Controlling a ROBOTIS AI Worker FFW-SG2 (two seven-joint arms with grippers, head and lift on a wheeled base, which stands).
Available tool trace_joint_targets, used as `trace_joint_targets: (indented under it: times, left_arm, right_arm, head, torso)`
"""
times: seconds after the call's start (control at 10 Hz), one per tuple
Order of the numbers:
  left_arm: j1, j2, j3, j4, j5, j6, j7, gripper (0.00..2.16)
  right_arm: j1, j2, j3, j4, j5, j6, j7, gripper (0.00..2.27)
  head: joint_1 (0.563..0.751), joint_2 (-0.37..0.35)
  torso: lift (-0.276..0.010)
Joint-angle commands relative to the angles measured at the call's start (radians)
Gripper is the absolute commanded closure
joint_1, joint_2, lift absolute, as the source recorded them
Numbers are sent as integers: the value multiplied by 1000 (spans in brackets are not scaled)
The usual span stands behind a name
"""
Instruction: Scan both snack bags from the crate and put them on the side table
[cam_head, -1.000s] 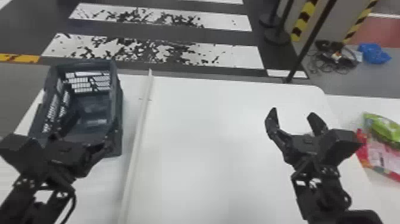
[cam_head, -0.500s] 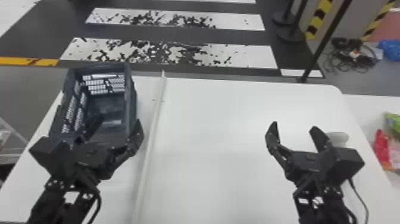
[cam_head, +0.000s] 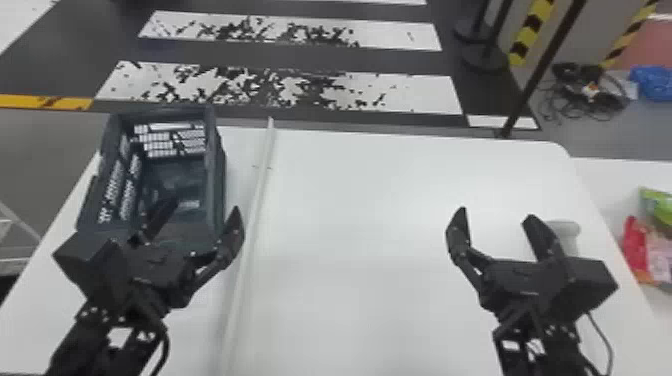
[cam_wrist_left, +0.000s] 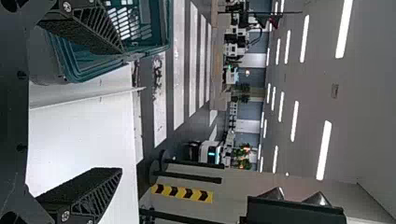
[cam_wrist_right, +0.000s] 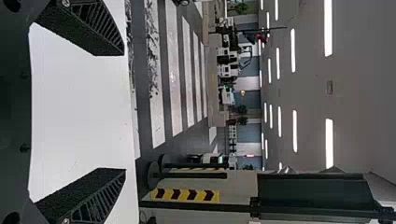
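Snack bags lie on the white side table (cam_head: 596, 182) at the right edge of the frame, partly cut off there: a green one (cam_head: 657, 204), and just below it a red and pink one (cam_head: 647, 250). From where I stand I can't tell whether the two touch.

Over on the left side of the frame, the dark slatted crate (cam_head: 217, 172) sits upright on the white tabletop (cam_head: 375, 310), its open top showing the mesh walls. The left claw (cam_head: 205, 207), lower left, has its two black fingers spread apart; one overlaps the near part of the crate, and I can't tell whether they touch. Seen from its own wrist, the left claw (cam_wrist_left: 121, 111) has its fingers well apart, one in front of the crate's rim.

The right claw (cam_head: 496, 214), lower right, also has its fingers standing wide apart above the tabletop. Its wrist view shows the same gap, with the tabletop beyond. Just beside its outer finger there's a pale, rounded thing (cam_head: 566, 230), partly hidden; I can't make out what it is.

A long pale strip (cam_head: 256, 200) runs along the tabletop between the crate and the right claw. Beyond the far edge, worn white stripes (cam_head: 280, 92) cross the dark floor, and tangled cables (cam_head: 590, 95) lie upper right beside something blue (cam_head: 652, 82).
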Motion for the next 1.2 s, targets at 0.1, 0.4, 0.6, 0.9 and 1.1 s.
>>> trace_joint_targets:
  times: [0.1, 0.4, 0.6, 0.9, 1.1]
  left_arm:
    - [7, -5, 3, -13, 0, 12, 0, 100]
    - [5, -6, 4, -13, 0, 15, 0, 100]
    - [4, -9, 6, -13, 0, 18, 0, 100]
    - [4, -11, 7, -16, 0, 15, 0, 100]
    - [7, -11, 11, -24, 0, 15, -2, 100]
  right_arm:
    - [-4, -13, 3, 2, -7, 12, -1, 36]
    - [-10, -19, 3, 7, -14, 21, -1, 36]
    - [-19, -20, 3, 7, -16, 40, -3, 36]
    - [-14, -19, 5, 8, -16, 34, -3, 36]
    - [-7, -19, 3, 5, -16, 12, -12, 36]
  head:
    - [695, -52]
    - [695, -51]
    - [695, -52]
    - [695, -51]
    - [695, -50]
  torso:
    - [-87]
    - [-87]
    - [-87]
    - [-87]
    - [-87]
